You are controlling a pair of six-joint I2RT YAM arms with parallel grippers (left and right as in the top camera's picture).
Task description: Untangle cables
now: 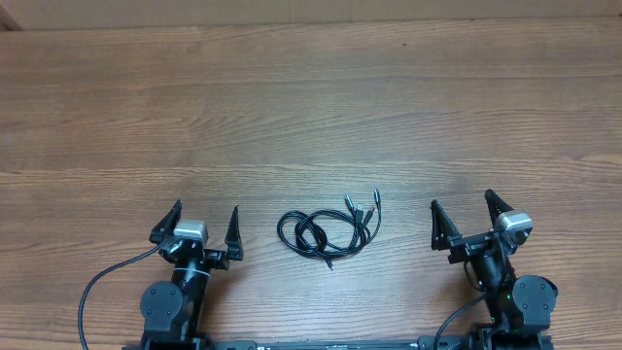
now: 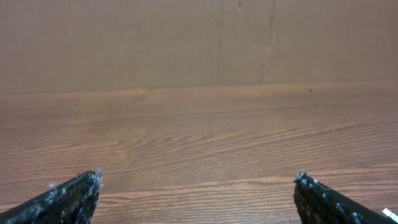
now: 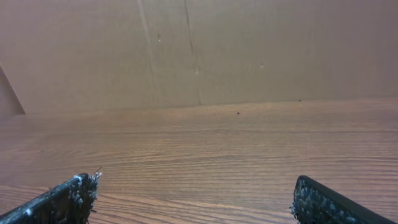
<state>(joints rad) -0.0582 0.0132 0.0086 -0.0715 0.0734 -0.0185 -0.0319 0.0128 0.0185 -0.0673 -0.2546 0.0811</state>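
Seeing the cables lying in one loose looped tangle on the bench, toward its near edge, silvery plug ends pointing far and slightly right. Keeping the left fingers spread wide, well left of the tangle, touching nothing. Keeping the right fingers spread wide too, well right of it, gripping nothing. Catching black fingertips, bare wood grain and a brown wall in both wrist views, plus a silvery plug tip in the left one's lower right corner
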